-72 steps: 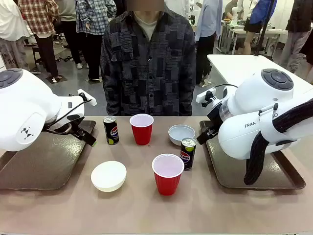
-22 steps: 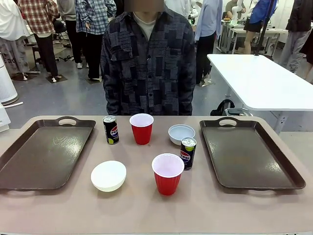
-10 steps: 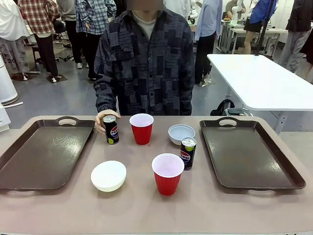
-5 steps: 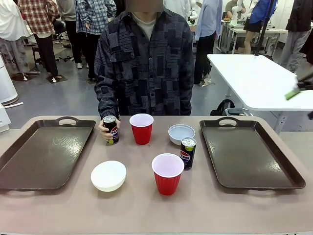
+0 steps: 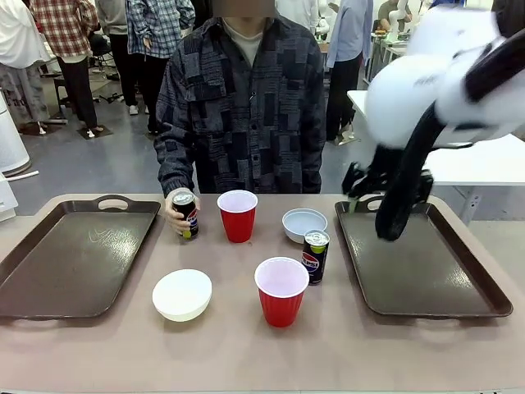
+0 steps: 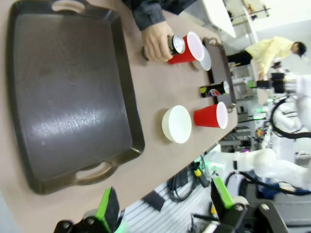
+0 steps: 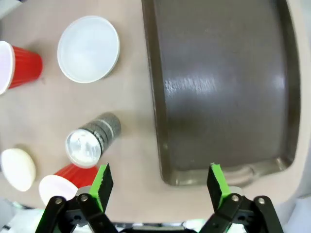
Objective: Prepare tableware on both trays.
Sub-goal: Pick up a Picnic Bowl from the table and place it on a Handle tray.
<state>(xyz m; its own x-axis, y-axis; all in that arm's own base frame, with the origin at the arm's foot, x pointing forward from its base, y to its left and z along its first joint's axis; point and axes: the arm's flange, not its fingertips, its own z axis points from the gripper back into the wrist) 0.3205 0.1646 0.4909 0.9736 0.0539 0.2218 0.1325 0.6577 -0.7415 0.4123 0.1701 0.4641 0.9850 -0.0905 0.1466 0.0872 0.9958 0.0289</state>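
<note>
Spread right gripper (image 7: pixel 159 178) above one end of right tray (image 7: pixel 223 87)

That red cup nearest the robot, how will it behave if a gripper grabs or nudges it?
The near red cup looks empty, so probably light. It narrows toward its base, so a push near the rim may tip it. Its plastic wall would likely flex under a firm squeeze.

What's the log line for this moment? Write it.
person's hand: gripping far can | left tray: bare | right tray: bare | left gripper: open | right gripper: open
</note>
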